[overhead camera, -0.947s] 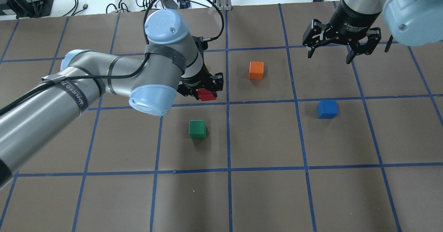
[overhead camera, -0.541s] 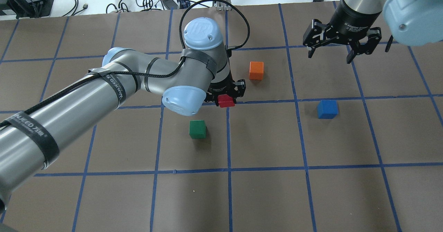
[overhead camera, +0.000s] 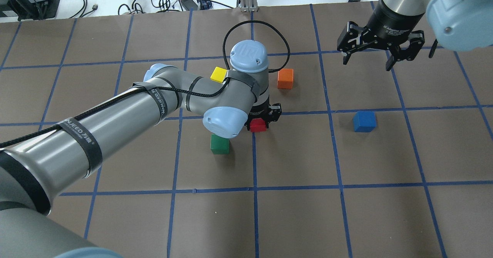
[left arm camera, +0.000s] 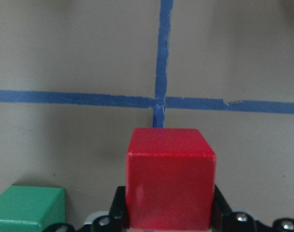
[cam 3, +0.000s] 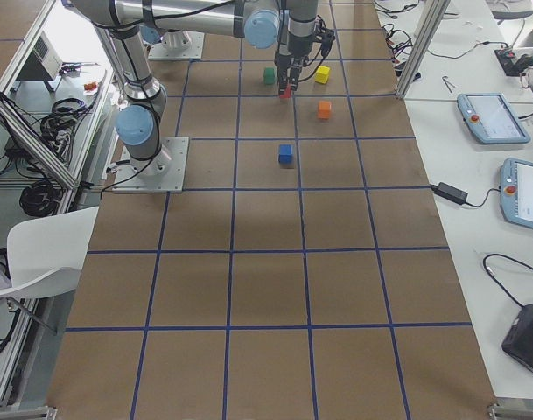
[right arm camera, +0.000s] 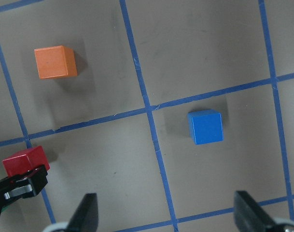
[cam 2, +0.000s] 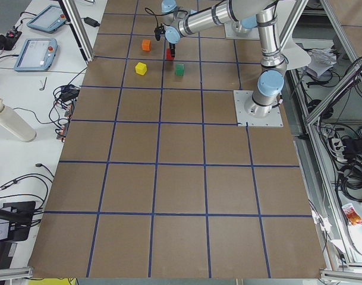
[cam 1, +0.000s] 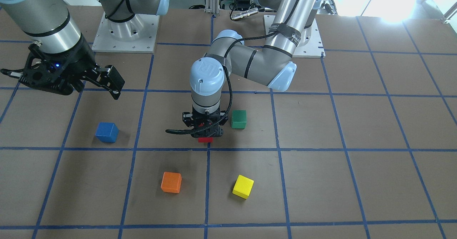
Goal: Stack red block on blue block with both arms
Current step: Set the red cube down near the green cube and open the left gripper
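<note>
A: Where's the red block [overhead camera: 258, 126]?

B: Pinched in the left hand [cam 1: 206, 132], fingers pressed on two opposite faces. The wrist view shows it over a crossing of blue tape lines, about mid-worktop [overhead camera: 385, 211]. It looks lifted off the surface, but I can't tell how high.

A: And the blue block [overhead camera: 364, 121]?

B: Sitting alone, flat on the worktop. In the overhead view it's at roughly 3 o'clock from the red one and well apart. Nothing is on it or touching it.

A: Right hand [overhead camera: 368, 62]?

B: Fingers spread wide, holding nothing. It hangs above the worktop at about 12 o'clock from the blue block, not down on it. Its wrist camera has both the blue and red blocks in frame.

A: Neighbours?

B: The green block [overhead camera: 220, 143] is near the red one, at about 7 o'clock. The orange block [overhead camera: 285, 78] is at 1 o'clock. The yellow block [cam 1: 243, 186] is partly hidden behind the left arm in the overhead view and plain in the front view. None of them lies between red and blue.

A: Progress, then?

B: My reading is that the pick-up is done and the carry is nearly done, with the red block being lowered to the worktop. Next: set the red block down here, by the tape crossing, and let go. The task names both arms, but a direct hand-over to the waiting right hand seems unlikely. Nothing here settles that.
</note>
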Controlling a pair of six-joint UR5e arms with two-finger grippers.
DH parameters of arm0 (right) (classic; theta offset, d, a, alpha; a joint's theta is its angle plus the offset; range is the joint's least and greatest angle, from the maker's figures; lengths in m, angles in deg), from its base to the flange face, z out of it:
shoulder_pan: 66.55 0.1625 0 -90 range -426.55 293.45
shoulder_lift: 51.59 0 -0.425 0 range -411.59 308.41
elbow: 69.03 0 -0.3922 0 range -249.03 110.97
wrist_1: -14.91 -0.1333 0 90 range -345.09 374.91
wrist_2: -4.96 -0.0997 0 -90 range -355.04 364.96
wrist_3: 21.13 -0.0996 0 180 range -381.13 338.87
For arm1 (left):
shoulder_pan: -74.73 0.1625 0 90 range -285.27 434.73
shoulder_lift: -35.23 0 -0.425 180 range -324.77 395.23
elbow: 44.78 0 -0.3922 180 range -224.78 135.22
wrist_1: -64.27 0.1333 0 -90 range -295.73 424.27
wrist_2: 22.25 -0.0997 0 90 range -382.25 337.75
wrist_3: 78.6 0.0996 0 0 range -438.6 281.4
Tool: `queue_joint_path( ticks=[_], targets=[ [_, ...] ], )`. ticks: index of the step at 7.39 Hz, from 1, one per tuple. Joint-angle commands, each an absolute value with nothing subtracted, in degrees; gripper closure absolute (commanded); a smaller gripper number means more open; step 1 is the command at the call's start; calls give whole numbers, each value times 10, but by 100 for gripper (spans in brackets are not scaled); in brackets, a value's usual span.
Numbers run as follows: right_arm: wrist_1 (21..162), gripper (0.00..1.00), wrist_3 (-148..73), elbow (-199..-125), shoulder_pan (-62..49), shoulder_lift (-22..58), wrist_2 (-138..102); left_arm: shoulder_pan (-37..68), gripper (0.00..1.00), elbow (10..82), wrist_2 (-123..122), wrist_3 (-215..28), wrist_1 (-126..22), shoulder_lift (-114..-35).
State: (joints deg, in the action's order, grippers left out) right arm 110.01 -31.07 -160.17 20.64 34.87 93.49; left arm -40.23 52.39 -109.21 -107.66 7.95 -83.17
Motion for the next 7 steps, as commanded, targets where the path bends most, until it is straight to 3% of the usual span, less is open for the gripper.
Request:
queue_joint_path(
  ticks=[1, 2, 3, 7],
  targets=[
    [1100, 0, -311, -1602, 206, 349, 935, -409, 23, 523, -1093, -1082, 96, -844],
    [1100, 0, -311, -1602, 206, 348, 936, -409, 6, 522, -1102, -1080, 102, -841],
    [1099, 0, -311, -1603, 206, 349, 935, -406, 0, 517, -1137, -1073, 95, -817],
    [1110, 0, -345, -1648, 233, 349, 925, -314, 0, 508, -1156, -1022, 31, -712]
  ],
)
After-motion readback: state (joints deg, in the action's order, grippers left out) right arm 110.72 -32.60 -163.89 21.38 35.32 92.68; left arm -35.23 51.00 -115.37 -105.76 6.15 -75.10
